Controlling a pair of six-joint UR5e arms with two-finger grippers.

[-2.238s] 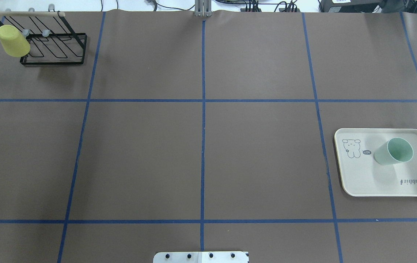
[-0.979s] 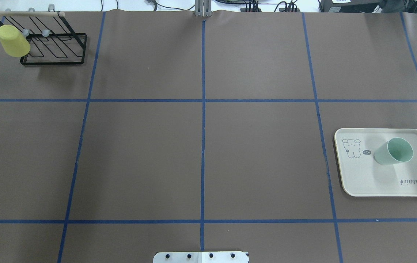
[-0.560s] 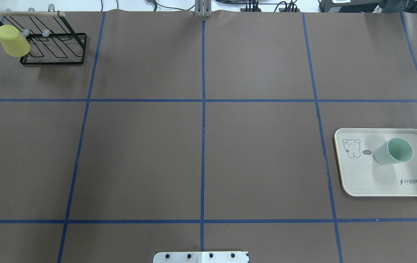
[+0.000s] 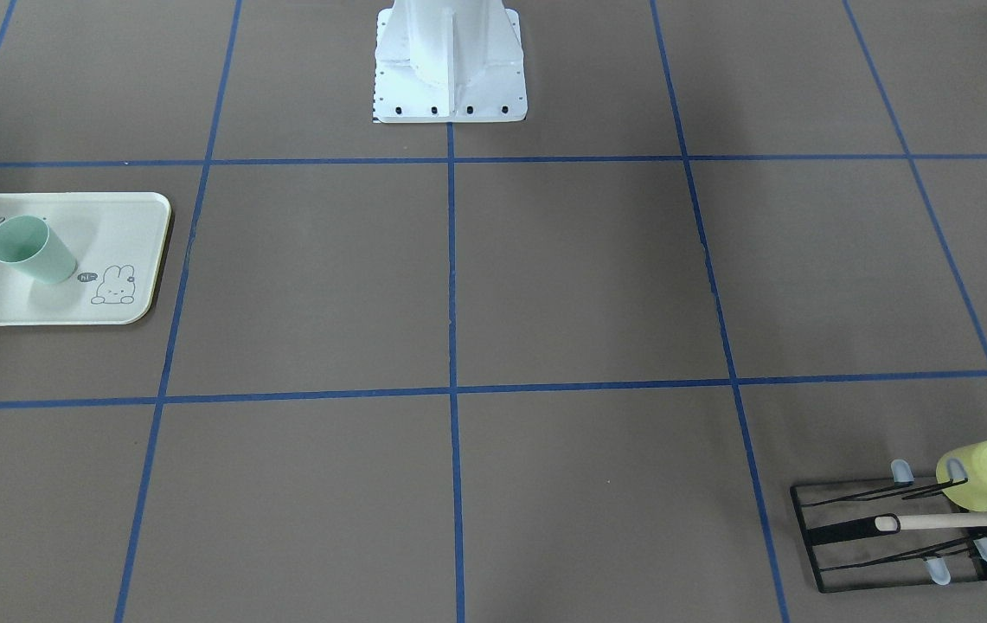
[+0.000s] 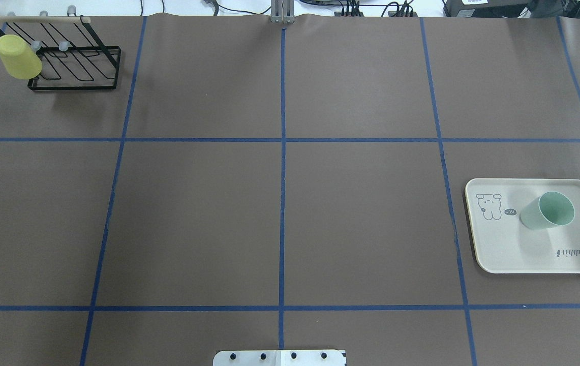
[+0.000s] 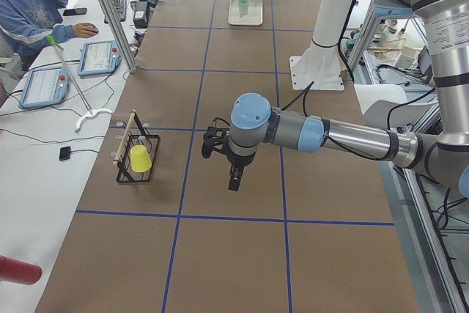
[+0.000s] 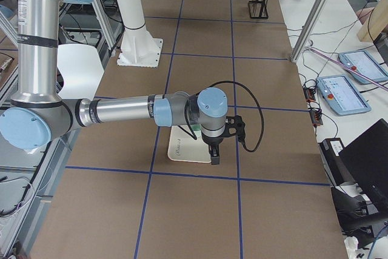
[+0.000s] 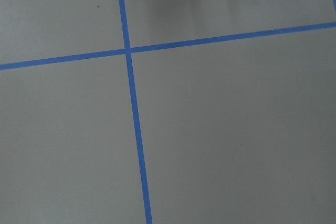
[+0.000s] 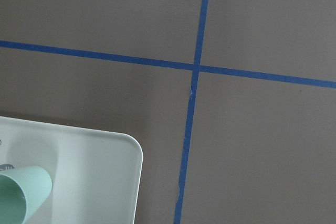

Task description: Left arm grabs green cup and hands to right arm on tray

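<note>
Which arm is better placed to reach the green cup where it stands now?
Right. The right pincer hangs by the tray, and its wrist view shows the green cup standing there. The left pincer hangs at the table's far end, near the black rack.

Entry: changes between the earlier overhead views and now: none recorded. Green cup (image 5: 547,210) kept the same spot on the tray (image 5: 503,249), right side of the desk (image 5: 193,218); yellow-green cup (image 5: 18,57) hung unchanged on the black wire rack (image 5: 73,89), far left. Side, front and wrist views had no earlier counterpart, so no comparison was possible there.
</note>
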